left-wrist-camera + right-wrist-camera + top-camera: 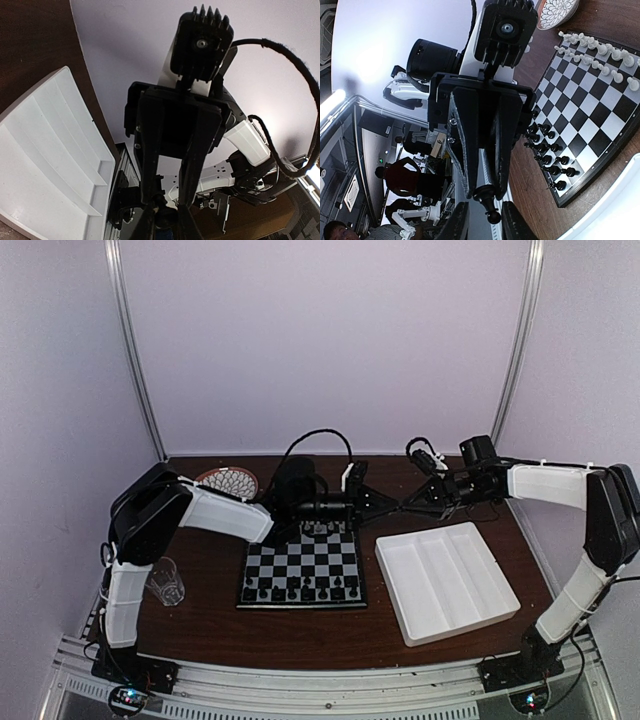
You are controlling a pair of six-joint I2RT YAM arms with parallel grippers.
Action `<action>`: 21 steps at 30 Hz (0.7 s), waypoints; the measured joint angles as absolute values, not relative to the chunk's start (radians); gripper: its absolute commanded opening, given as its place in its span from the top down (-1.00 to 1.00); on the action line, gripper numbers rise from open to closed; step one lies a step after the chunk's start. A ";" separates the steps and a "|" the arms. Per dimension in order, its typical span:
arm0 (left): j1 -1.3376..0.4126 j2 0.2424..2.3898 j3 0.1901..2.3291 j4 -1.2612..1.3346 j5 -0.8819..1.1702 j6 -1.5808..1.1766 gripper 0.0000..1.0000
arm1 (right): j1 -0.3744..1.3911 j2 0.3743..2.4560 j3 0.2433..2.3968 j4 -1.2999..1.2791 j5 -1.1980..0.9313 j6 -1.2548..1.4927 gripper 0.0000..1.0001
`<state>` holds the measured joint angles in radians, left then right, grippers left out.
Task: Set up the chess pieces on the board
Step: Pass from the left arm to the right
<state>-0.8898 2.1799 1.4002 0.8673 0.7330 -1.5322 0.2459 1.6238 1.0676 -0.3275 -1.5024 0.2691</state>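
Just right of the board [302, 570], my two grippers meet tip to tip. My left gripper [392, 504] [167, 227] is shut on the base of a black pawn [487, 197]. The pawn's head pokes between the fingers of my right gripper [408, 503] [485, 222]. Those jaws stand open, with a small gap on each side of the head. Black chess pieces [300, 590] [547, 155] fill the board's near rows. White ones [600, 50] line the far rows, partly hidden under the left arm in the top view.
A white compartmented tray [445, 580] [45, 160] lies right of the board. A round patterned plate [228, 481] [555, 10] sits at the back left. A clear glass [167, 582] stands near the left arm's base.
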 measured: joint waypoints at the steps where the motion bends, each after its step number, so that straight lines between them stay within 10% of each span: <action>1: -0.890 2.180 1.400 0.867 0.733 -1.532 0.84 | 0.246 1.624 1.066 -0.324 -1.504 0.271 0.53; 21: -0.889 2.180 1.394 0.890 0.719 -1.532 0.84 | 0.246 1.614 1.046 -0.270 -1.504 0.313 0.70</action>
